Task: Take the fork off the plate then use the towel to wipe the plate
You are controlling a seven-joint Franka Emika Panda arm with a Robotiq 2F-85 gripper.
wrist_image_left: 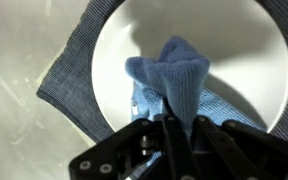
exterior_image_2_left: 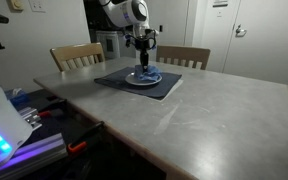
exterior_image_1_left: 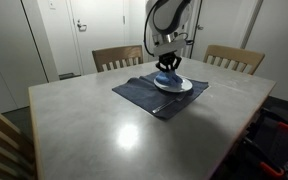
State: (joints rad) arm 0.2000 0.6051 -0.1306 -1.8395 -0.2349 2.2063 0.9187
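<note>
Grey worktop [exterior_image_1_left: 94, 135] fills both exterior views, with two wooden chairs [exterior_image_1_left: 117, 57] at its far edge. White robot arm [exterior_image_2_left: 132, 14] reaches down from above the far side. Dark navy mat [wrist_image_left: 74, 75] lies flat on the worktop, under the arm. Round white plate [wrist_image_left: 234, 50] sits on the mat, with its rim inside the mat's edge where the wrist view shows it. Bright blue towel [wrist_image_left: 174, 70] is on the plate, bunched into a lumpy peak with its lower folds touching the plate surface. Jaws point down at a slight tilt and are pinched narrow on the top of the towel. Fork [exterior_image_1_left: 158, 106] shows only as a slim pale streak on the mat just beside the plate, off the plate; its detail is too small to make out.
</note>
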